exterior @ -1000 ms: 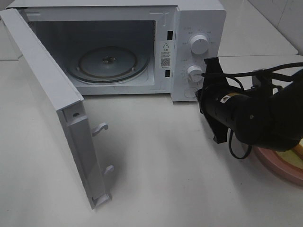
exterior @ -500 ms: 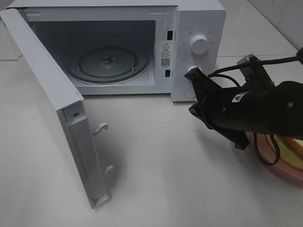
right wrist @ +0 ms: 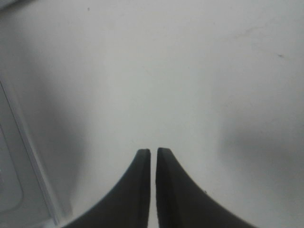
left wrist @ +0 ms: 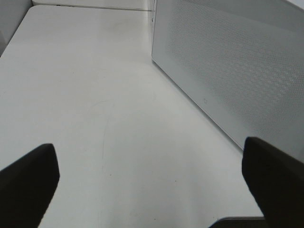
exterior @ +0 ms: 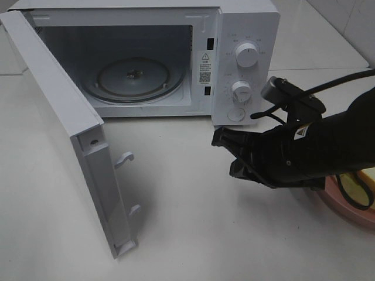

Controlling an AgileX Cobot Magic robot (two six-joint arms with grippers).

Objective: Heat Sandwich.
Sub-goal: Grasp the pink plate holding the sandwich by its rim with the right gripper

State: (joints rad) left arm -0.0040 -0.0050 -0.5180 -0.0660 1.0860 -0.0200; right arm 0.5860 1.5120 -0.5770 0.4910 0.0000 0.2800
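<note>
The white microwave (exterior: 246, 35) stands at the back with its door (exterior: 58, 111) swung wide open to the left and its glass turntable (exterior: 133, 79) bare. My right gripper (exterior: 225, 151) is shut and empty (right wrist: 153, 152), low over the table in front of the control panel, pointing left. A pink plate (exterior: 351, 212) lies at the right edge, mostly hidden by my right arm, with a yellowish sandwich (exterior: 364, 178) partly showing on it. My left gripper (left wrist: 147, 145) is open and empty over the table beside the door's outer face (left wrist: 237, 61); it is out of the exterior view.
The microwave's two knobs (exterior: 246, 55) and its round button (exterior: 236, 113) face front, just behind my right arm. The open door's latch hooks (exterior: 124, 158) stick out over the table. The table's right edge runs behind the right arm.
My right arm has swung away from the microwave's knobs and lowered, and its shut gripper has moved left and forward over the table. The microwave and plate have not moved.
</note>
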